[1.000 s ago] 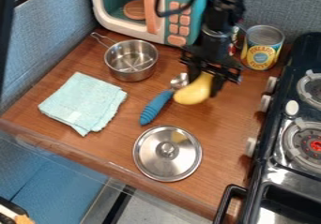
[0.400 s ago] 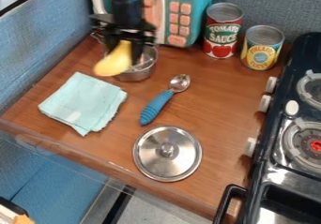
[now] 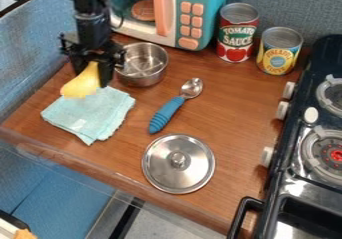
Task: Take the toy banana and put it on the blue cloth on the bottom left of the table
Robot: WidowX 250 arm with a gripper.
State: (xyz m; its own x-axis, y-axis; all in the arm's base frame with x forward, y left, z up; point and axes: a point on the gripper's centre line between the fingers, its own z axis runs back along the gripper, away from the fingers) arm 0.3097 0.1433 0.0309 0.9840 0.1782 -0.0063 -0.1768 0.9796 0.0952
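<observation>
Clock positions refer to the whole view as a dial, 12 at the top edge. Arm enters at 11 o'clock; gripper point(image 3: 91, 79) at 10 o'clock, pointing down, its two fingers clamped on the banana point(image 3: 81, 84). Banana tilted, narrow end up between the fingers, wide end toward 7 o'clock, overlapping in view the upper edge of the cloth point(image 3: 90, 115); contact with the cloth cannot be determined. Cloth, pale blue and folded, at 9 o'clock on the wooden table point(image 3: 230, 105). Pot point(image 3: 141, 65), metal, upright, at 11 o'clock, near the gripper. Spoon point(image 3: 167, 113) at the dial's centre, metal bowl toward 1 o'clock, blue handle toward 7. Lid point(image 3: 178, 170) at 6 o'clock, knob up. Microwave point(image 3: 205, 15), teal and white with pink buttons, at 12. Red can point(image 3: 237, 33) upright at 1 o'clock; yellow can point(image 3: 278, 55) upright at 2, just beside it. Stove point(image 3: 322, 58), black, from 2 to 5 o'clock.
</observation>
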